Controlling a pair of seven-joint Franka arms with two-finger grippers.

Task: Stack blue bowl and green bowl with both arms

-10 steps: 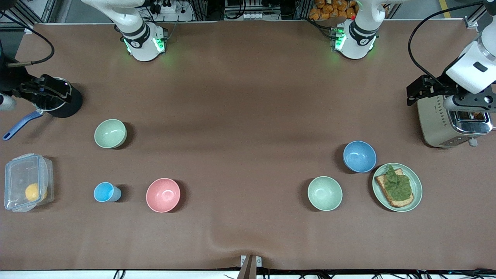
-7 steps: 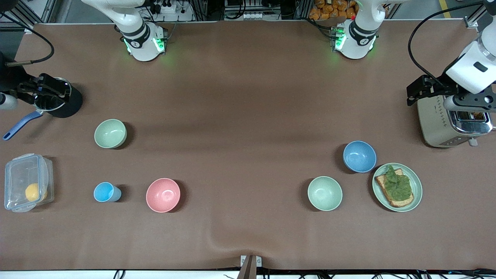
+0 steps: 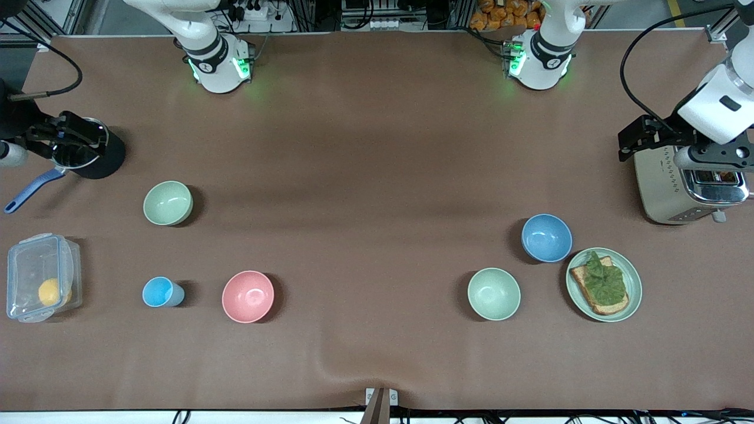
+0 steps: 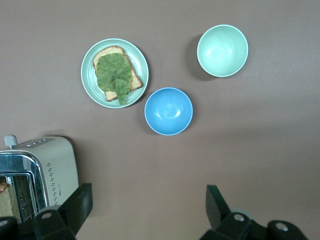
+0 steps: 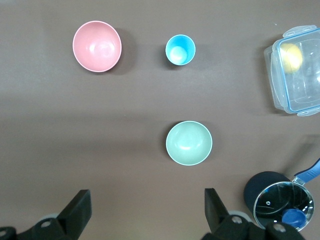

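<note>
Looking at your front view, both arms sit parked out at the ends of the table, waiting. Your left gripper (image 3: pixel 635 139) hangs over the toaster (image 3: pixel 677 191) in the upper part of the frame at the left arm's end. In the left wrist view its fingers (image 4: pixel 80 202) are spread wide with nothing between them. Your right gripper (image 3: pixel 63 139) hovers over the black pot (image 3: pixel 94 156) with the blue handle at the right arm's end, jaws also wide apart and empty in the right wrist view (image 5: pixel 145 210).

The blue bowl (image 3: pixel 546 237) sits upright on the brown table (image 3: pixel 377 176) toward the left arm's end, just beside the green plate (image 3: pixel 633 282) with toast and a lettuce leaf. One green bowl (image 3: pixel 493 293) is near it, lower in the frame, so closer to the front camera, not touching. The other green bowl (image 3: pixel 168 202) is well apart at the right arm's end. You can't tell them apart by looks.

Low in the frame at that same end you've got a pink bowl (image 3: pixel 248 296), a small light-blue cup (image 3: pixel 159 292), and a clear lidded box (image 3: pixel 35 259) with something yellow inside.
</note>
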